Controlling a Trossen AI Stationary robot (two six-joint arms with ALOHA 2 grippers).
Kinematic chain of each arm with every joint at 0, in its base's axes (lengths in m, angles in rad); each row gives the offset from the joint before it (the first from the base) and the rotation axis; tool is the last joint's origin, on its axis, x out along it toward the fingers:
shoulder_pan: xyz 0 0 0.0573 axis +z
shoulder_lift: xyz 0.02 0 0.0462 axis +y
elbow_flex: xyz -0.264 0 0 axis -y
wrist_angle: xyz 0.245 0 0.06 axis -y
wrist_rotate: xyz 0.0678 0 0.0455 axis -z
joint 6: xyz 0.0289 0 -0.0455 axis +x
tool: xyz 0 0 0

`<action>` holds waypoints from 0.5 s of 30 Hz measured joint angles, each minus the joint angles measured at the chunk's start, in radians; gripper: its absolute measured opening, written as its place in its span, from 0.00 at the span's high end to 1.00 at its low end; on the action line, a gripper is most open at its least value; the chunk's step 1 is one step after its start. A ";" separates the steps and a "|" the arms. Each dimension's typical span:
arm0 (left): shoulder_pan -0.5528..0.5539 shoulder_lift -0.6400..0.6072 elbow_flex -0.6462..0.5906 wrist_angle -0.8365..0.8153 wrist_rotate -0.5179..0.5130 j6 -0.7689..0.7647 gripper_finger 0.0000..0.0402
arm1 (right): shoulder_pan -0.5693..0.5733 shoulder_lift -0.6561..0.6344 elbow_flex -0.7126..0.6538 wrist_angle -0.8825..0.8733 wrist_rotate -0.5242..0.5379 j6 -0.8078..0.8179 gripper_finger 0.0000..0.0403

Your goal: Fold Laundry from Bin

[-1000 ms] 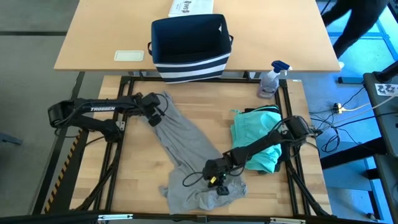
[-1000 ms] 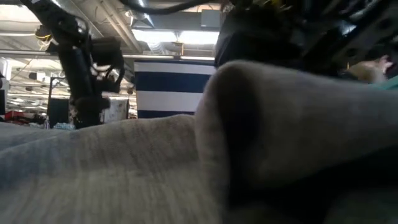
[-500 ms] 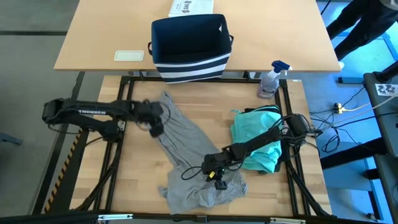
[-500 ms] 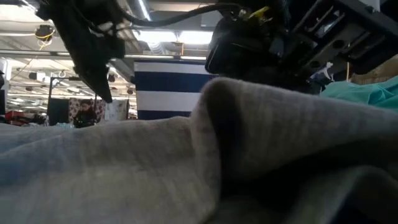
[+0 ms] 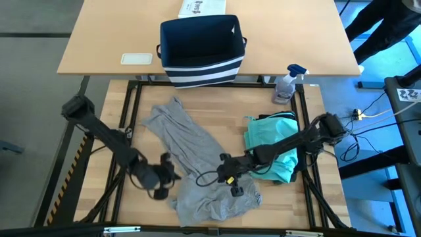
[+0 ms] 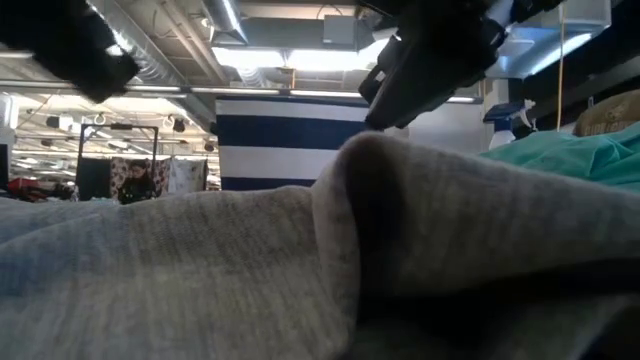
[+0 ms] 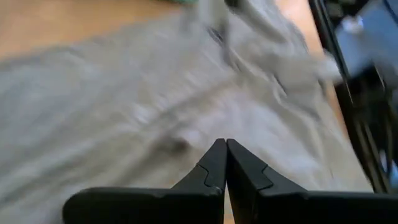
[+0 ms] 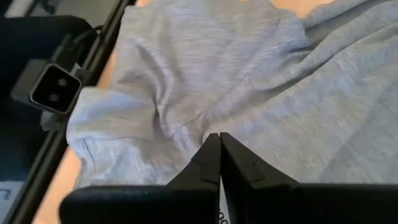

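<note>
On the far left my left arm reaches in from the table's left edge, and the left gripper [image 5: 158, 182] is raised above the table at the near-left side of the grey shirt [image 5: 197, 164], just at the cloth's edge. From its wrist camera I see the two fingers [image 7: 214, 165] pressed tip to tip, fully closed, with nothing between them; the shirt lies spread beyond them.

Moving right, the grey shirt runs as a long crumpled band from the far-left part of the wooden table [image 5: 223, 112] down to a bunched heap near the front edge. In the low view a thick fold of it [image 6: 400, 220] fills most of the picture.

Next, the right gripper [image 5: 227, 172] is over the middle of that shirt, its arm stretching in from the right across the teal piece [image 5: 266, 141]. Its wrist camera shows the fingers [image 8: 208, 158] closed together, tips meeting, above the grey fabric. I can't make out any cloth pinched between them.

The teal piece lies in a folded heap at the table's right side, close to the grey shirt.

Far side, on the lighter table, the blue bin [image 5: 200, 49] stands upright, striped base toward me. To its right a spray bottle [image 5: 287, 84] stands at the far-right corner of the work table.
</note>
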 joint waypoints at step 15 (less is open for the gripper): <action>-0.200 0.353 0.230 -0.121 0.074 0.096 0.99 | 0.072 0.001 0.000 -0.011 0.151 -0.003 0.99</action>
